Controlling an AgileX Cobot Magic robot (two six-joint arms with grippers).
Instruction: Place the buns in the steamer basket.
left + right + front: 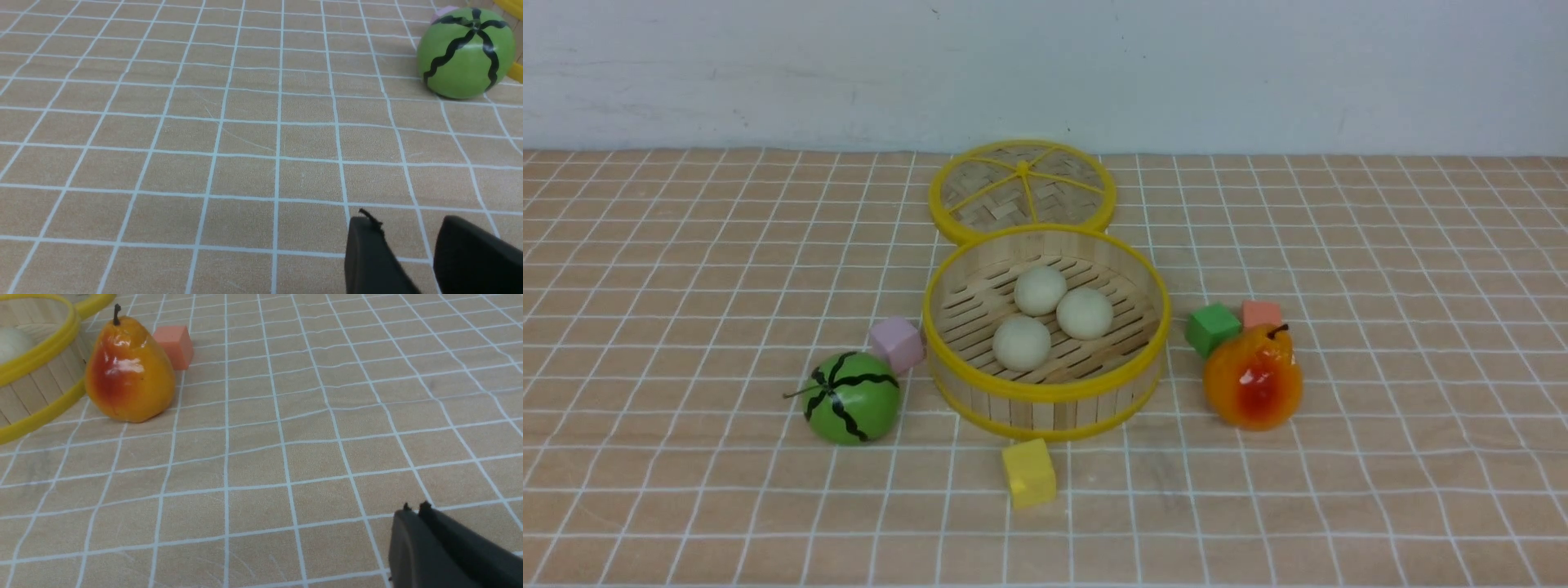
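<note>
Three buns [1051,314] sit together on the slatted floor of the steamer basket [1045,392], which stands on the tabletop [1405,498] between the melon [854,400] and the pear [1254,380]; the left end effector [402,253] has its fingertips apart with nothing between them, and the right end effector [416,512] has its fingertips together

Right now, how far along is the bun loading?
Done, by the look of it: three off-white round buns sit on the slatted floor of the round yellow-rimmed bamboo basket. In hand: nothing; both black grippers, left and right, hold nothing. Left: no bun shows outside the basket.
</note>
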